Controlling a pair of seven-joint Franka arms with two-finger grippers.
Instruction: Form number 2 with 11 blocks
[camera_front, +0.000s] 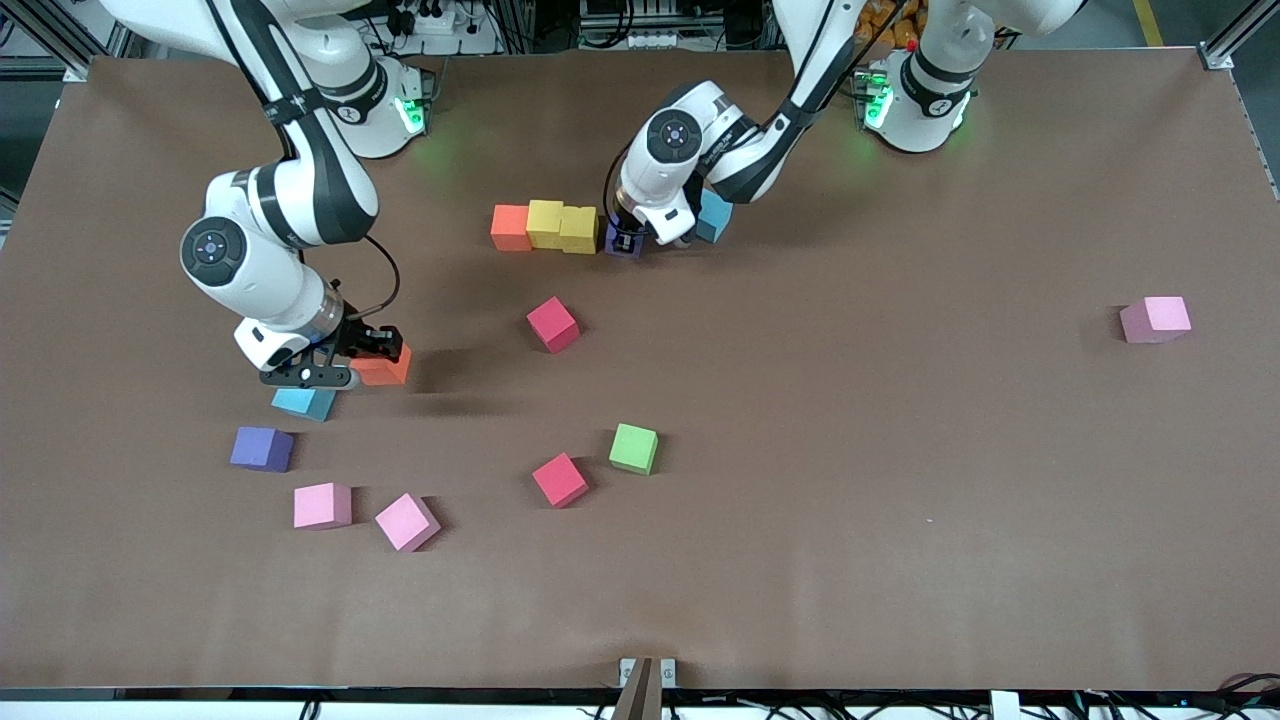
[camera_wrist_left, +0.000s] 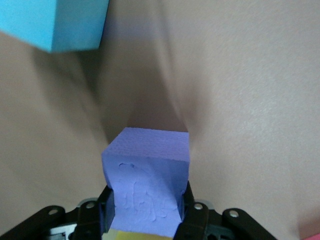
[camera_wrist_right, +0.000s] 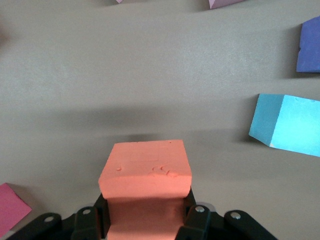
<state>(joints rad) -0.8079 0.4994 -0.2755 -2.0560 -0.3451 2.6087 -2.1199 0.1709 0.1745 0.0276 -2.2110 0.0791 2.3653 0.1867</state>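
Note:
A row of three touching blocks lies toward the robots' side of the table: orange (camera_front: 510, 227), yellow (camera_front: 545, 222), yellow (camera_front: 578, 229). My left gripper (camera_front: 628, 240) (camera_wrist_left: 146, 206) is shut on a purple block (camera_front: 622, 244) (camera_wrist_left: 147, 167) at the row's yellow end, low over the table. A light blue block (camera_front: 714, 215) (camera_wrist_left: 55, 22) lies just beside that hand. My right gripper (camera_front: 352, 362) (camera_wrist_right: 146, 212) is shut on an orange block (camera_front: 385, 367) (camera_wrist_right: 145, 172), a little above the table beside another light blue block (camera_front: 305, 402) (camera_wrist_right: 287, 122).
Loose blocks lie nearer the front camera: purple (camera_front: 262, 448) (camera_wrist_right: 308, 47), two pink (camera_front: 322, 505) (camera_front: 407, 521), two red (camera_front: 553, 324) (camera_front: 560, 479) and green (camera_front: 634, 448). A third pink block (camera_front: 1155, 319) sits alone toward the left arm's end.

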